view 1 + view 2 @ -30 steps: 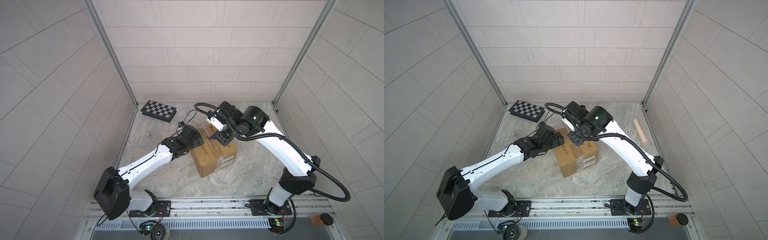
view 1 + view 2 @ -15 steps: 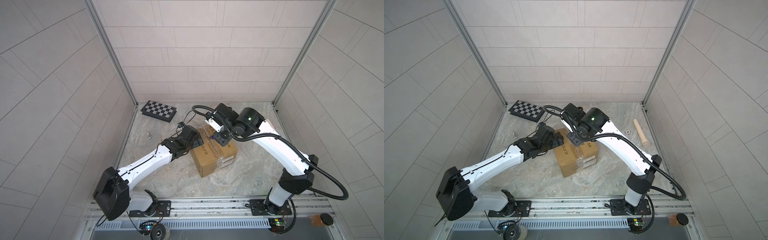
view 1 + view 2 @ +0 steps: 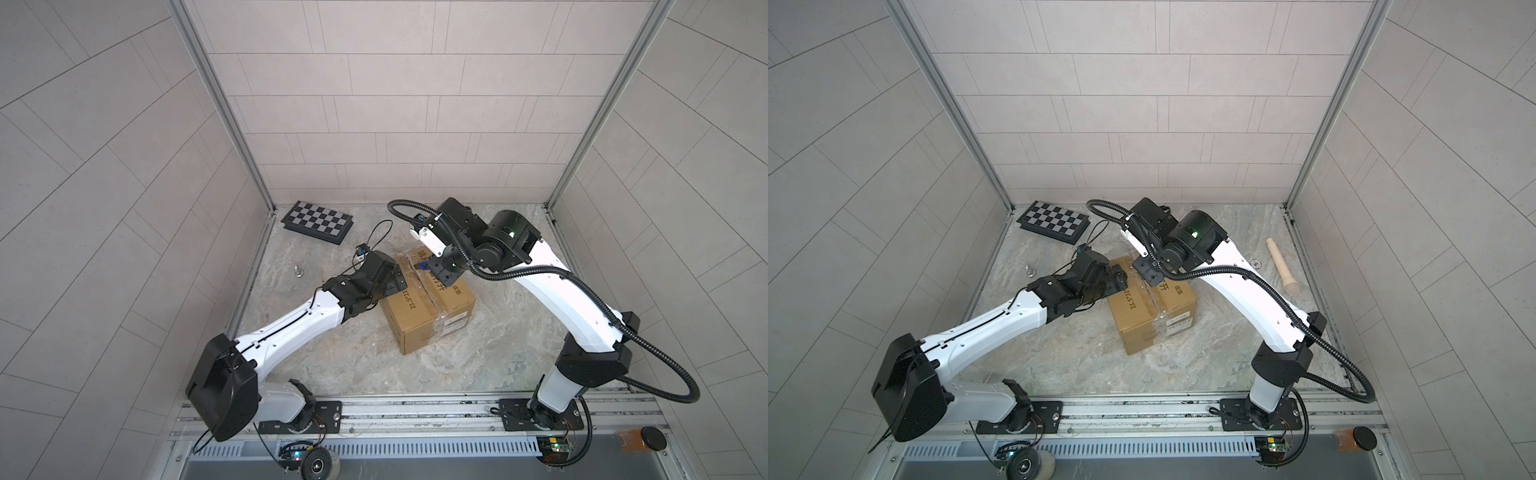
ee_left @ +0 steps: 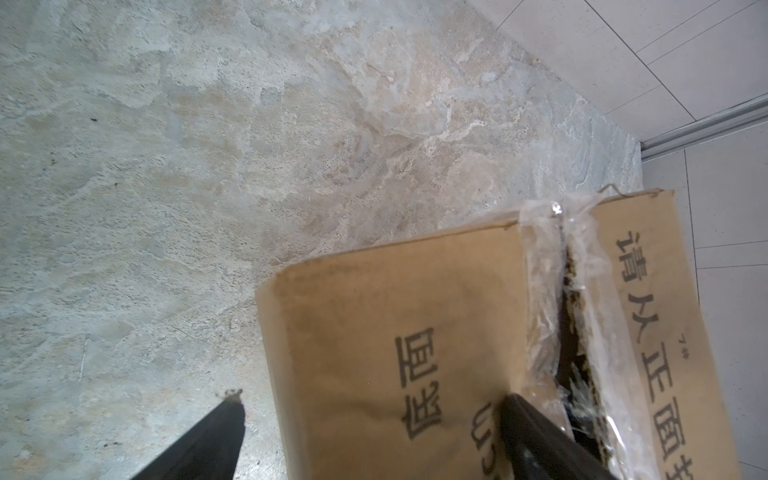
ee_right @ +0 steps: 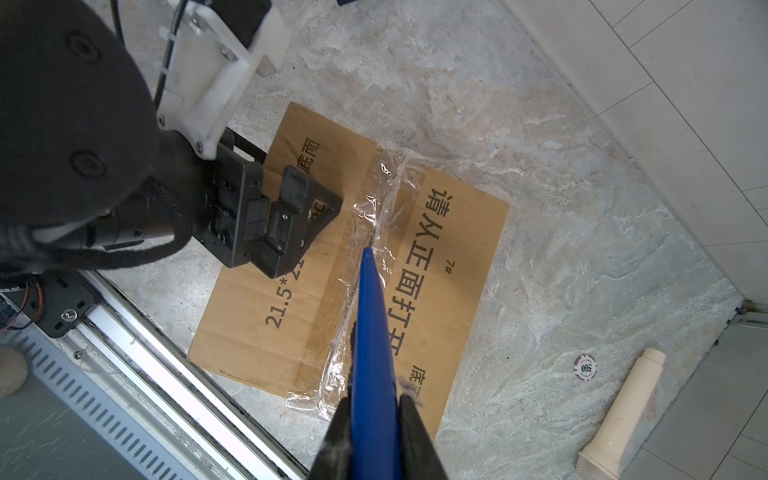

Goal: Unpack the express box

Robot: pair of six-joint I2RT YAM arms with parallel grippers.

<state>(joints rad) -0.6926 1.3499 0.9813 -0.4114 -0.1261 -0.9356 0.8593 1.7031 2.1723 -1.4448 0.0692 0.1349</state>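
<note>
The express box (image 3: 428,307), mid-frame, has its tape (image 4: 540,270) partly slit; flaps shut, nothing out. The right claw (image 5: 374,411) grips a blue cutter (image 5: 372,316) at the seam; the left claw (image 4: 372,401) gapes wide.

place: robotics lab — evid: tiled walls (image 3: 395,104) | alu rail (image 3: 415,409) w/ 2 arms (image 3: 291,328) | chequered board (image 3: 318,216) (back corner)

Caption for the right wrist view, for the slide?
Right claw shut on a blue tool, tip on the clear tape along the express box seam.

express box (image 3: 428,309) central, chequered board (image 3: 318,217) behind it leftward, microphone (image 3: 1281,266) to its right
</note>
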